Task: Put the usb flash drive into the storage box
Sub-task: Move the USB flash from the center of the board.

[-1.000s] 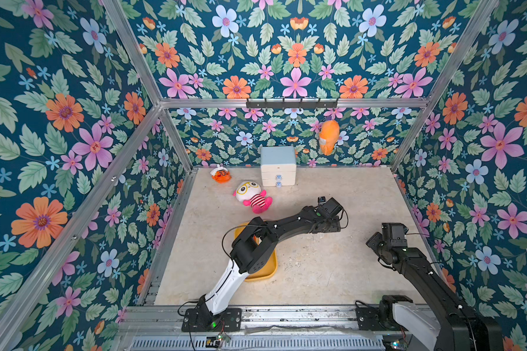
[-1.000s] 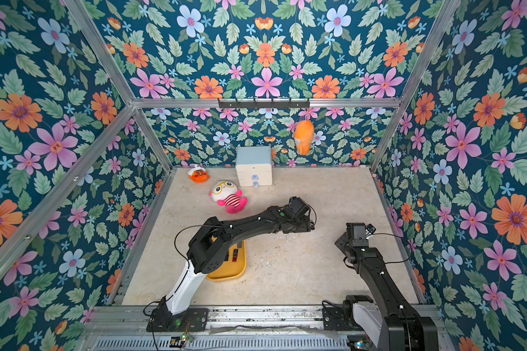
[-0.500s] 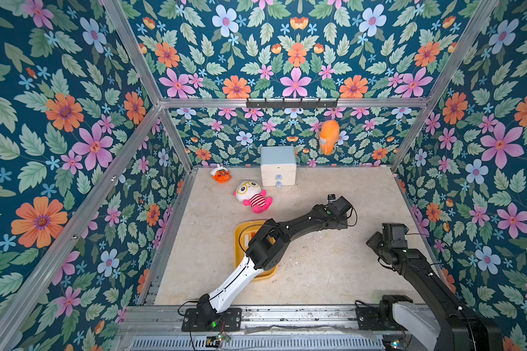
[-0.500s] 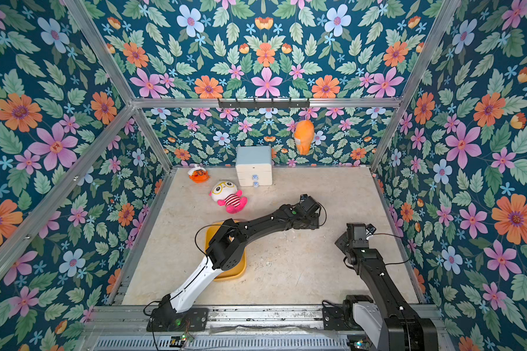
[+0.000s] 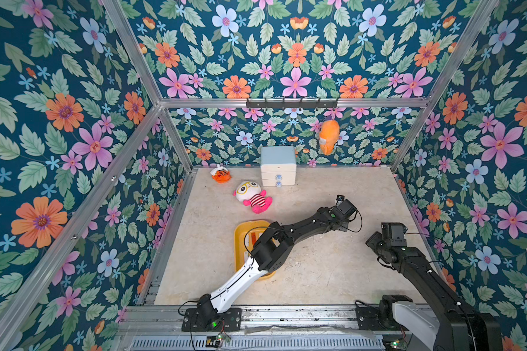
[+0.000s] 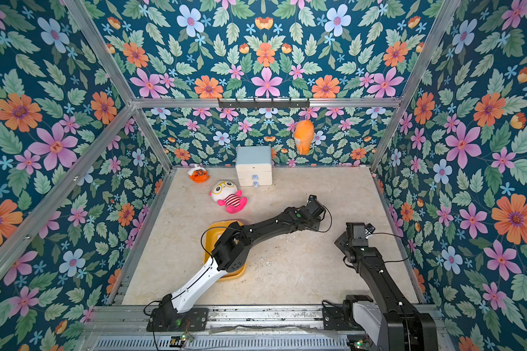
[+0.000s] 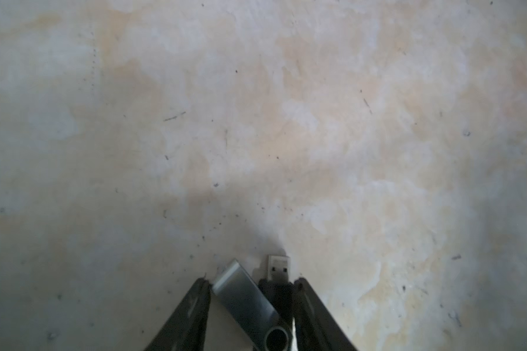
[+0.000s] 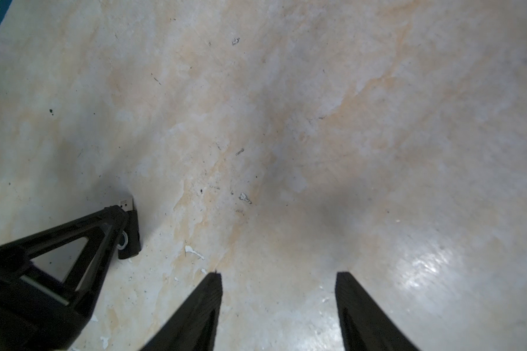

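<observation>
USB drive (image 7: 247, 299) lay on the floor (image 7: 256, 121), swivel cover swung out, well apart from the yellow box (image 5: 238, 252). Left gripper (image 7: 251, 282) was half open and closing, fingers on either side of the drive. Right gripper (image 8: 279, 279) was wide, empty, nearby.

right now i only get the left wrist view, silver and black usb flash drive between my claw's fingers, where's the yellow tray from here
Observer: The shallow yellow plastic tray lies nearer the robot and left of the left claw, partly under the elbow of the left arm.
Operator: is the right arm in my way
Observer: Seemingly not; the right claw hangs open and empty to the right of the usb flash drive, apart from it.
Operator: anything close to the tray
Observer: A white plush doll in a red striped shirt lies beyond the tray, farther from the robot, not touching it.
</observation>
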Robot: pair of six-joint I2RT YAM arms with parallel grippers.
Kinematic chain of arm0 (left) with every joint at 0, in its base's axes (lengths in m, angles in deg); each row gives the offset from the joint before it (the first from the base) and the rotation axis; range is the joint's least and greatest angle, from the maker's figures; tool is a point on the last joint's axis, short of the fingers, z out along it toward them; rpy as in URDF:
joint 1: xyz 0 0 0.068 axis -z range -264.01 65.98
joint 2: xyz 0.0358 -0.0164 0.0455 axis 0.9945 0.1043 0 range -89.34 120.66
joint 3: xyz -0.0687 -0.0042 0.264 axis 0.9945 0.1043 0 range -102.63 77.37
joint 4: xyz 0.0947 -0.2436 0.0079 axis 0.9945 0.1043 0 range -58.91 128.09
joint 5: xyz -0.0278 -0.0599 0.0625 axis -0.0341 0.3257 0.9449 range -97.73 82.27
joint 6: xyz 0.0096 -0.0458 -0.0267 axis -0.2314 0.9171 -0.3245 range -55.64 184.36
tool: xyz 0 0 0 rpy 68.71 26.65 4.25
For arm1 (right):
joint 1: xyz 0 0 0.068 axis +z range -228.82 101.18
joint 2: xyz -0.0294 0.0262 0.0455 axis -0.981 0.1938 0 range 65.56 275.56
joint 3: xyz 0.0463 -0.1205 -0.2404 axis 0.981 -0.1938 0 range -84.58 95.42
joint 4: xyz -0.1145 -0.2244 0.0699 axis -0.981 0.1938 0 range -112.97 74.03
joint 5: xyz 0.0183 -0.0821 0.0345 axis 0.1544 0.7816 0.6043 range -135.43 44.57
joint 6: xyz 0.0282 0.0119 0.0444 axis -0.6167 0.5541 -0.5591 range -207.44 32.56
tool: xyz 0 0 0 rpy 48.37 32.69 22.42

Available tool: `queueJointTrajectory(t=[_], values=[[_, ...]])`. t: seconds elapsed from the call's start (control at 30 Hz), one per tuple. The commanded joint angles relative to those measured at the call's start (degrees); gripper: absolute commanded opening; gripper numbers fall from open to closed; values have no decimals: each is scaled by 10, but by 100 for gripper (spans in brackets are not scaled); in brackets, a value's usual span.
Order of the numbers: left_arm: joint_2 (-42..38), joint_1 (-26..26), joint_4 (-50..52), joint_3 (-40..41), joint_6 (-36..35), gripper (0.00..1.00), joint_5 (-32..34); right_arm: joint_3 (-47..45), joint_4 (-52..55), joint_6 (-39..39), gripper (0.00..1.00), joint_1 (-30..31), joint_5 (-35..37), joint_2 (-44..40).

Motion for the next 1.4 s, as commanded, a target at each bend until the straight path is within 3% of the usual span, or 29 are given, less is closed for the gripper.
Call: queueJointTrajectory(t=[0.0, 0.17, 0.5, 0.83, 1.2, 1.37], values=[[16, 3, 152, 27, -44, 49, -43, 2, -7, 6, 65, 0, 1, 0], [4, 5, 150, 56, -75, 47, -49, 3, -8, 6, 65, 0, 1, 2], [-25, 5, 138, 101, -91, 31, -70, 4, -8, 6, 64, 0, 0, 5], [-111, 4, 130, 206, -79, 19, -81, 3, -8, 6, 64, 0, 0, 5], [-298, 7, 53, 484, -11, 17, -98, 1, -9, 6, 64, 0, 0, -1], [-343, 8, 46, 553, 8, 30, -97, 0, -11, 7, 64, 1, -2, -3]])
